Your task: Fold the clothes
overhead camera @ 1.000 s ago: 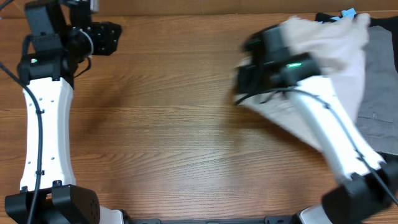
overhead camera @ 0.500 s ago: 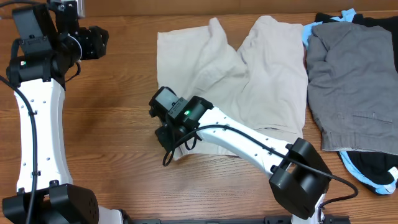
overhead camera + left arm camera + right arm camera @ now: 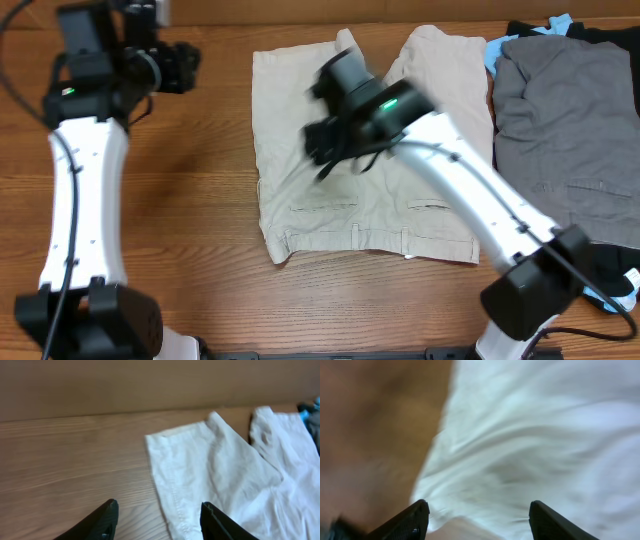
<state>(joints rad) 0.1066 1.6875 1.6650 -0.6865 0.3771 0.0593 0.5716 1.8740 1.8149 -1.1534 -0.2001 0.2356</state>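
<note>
The clothes' light beige shorts lie spread flat mid-table, waistband toward the front edge and legs toward the back. My right gripper hovers, motion-blurred, over the left leg. In the right wrist view it is open, with the blurred beige cloth below and nothing between its fingers. My left gripper is at the back left, apart from the shorts. In the left wrist view it is open over the wood, with the edge of the shorts' leg just ahead.
A heap of other garments sits at the right edge: grey shorts on top, a light-blue piece behind, black cloth at the front. Bare wooden table lies left of the beige shorts.
The right gripper carried the beige shorts from the right-hand heap to mid-table, let go, opened, and moved from the waistband corner back over the left leg. The left arm ended about where it was.
</note>
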